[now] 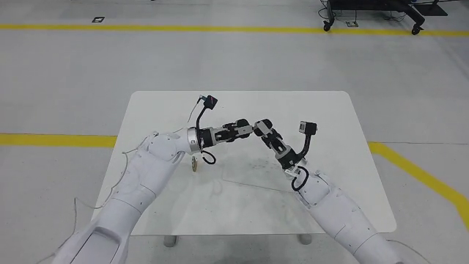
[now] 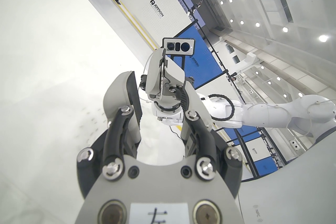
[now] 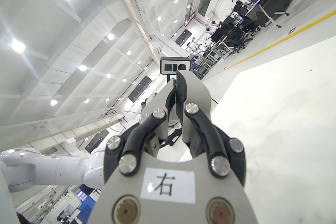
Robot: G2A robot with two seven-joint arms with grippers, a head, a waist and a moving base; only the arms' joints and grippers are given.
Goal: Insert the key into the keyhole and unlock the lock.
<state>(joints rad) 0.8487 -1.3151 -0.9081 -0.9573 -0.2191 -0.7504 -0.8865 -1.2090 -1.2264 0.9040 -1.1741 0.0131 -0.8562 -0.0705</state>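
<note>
Above the middle of the white table [image 1: 322, 117] my two grippers meet tip to tip. My left gripper [image 1: 244, 129] [image 2: 158, 80] is open, its two fingers [image 2: 130, 93] spread wide with nothing between the pads. Just beyond them is my right gripper [image 1: 259, 127] [image 2: 165, 78] [image 3: 175, 83], shut with its ridged pads pressed together. I cannot tell whether anything thin is pinched between them. A small pale ring-shaped object [image 1: 194, 163] lies on the table beside the left forearm. It is too small to tell whether it is the lock or the key.
A black cable loop [image 1: 209, 158] hangs off the left wrist near the small object. The table's far edge [image 1: 242, 93] and right part are bare white surface. Yellow floor lines and wheeled racks [image 1: 374, 0] lie well beyond the table.
</note>
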